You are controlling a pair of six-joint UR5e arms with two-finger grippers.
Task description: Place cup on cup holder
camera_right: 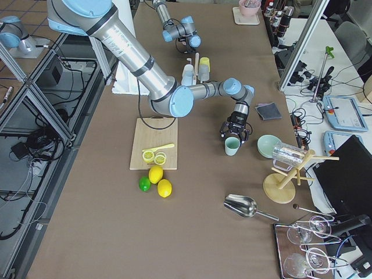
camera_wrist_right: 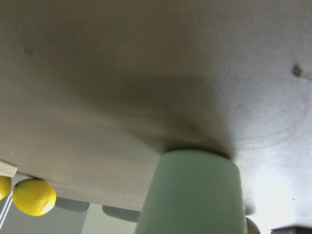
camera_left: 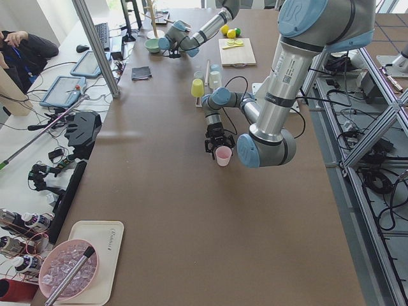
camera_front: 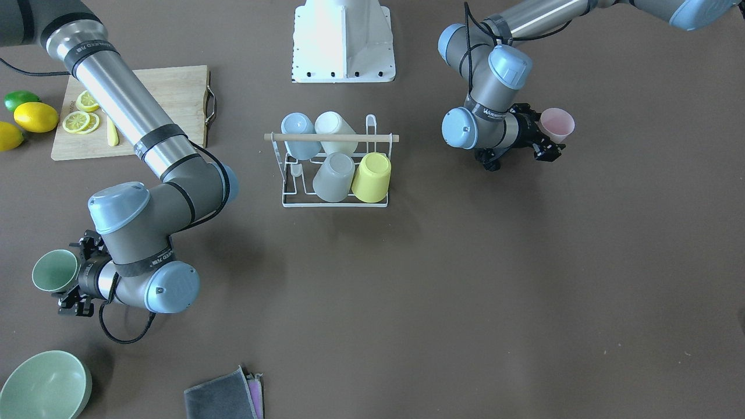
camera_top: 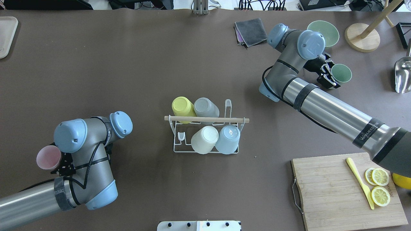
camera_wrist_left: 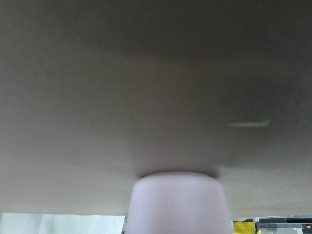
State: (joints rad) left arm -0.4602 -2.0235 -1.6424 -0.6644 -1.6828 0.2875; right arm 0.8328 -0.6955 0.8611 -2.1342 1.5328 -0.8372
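The cup holder [camera_top: 233,120], a white wire rack with a wooden rod [camera_front: 384,138], stands mid-table and holds several cups upside down: yellow [camera_top: 181,107], grey, white and blue. A pink cup [camera_top: 47,157] stands on the table between the fingers of my left gripper [camera_front: 550,131]. It fills the bottom of the left wrist view [camera_wrist_left: 178,204]. A green cup [camera_top: 341,73] stands between the fingers of my right gripper [camera_top: 334,73] and shows in the right wrist view [camera_wrist_right: 192,195]. Both sets of jaws look spread wider than the cups.
A green bowl [camera_top: 324,30] and a folded grey cloth [camera_top: 252,30] lie near the right gripper. A cutting board [camera_top: 340,189] with lemon slices and a yellow knife lies at the near right. Whole lemons and a lime [camera_front: 23,110] lie beside it.
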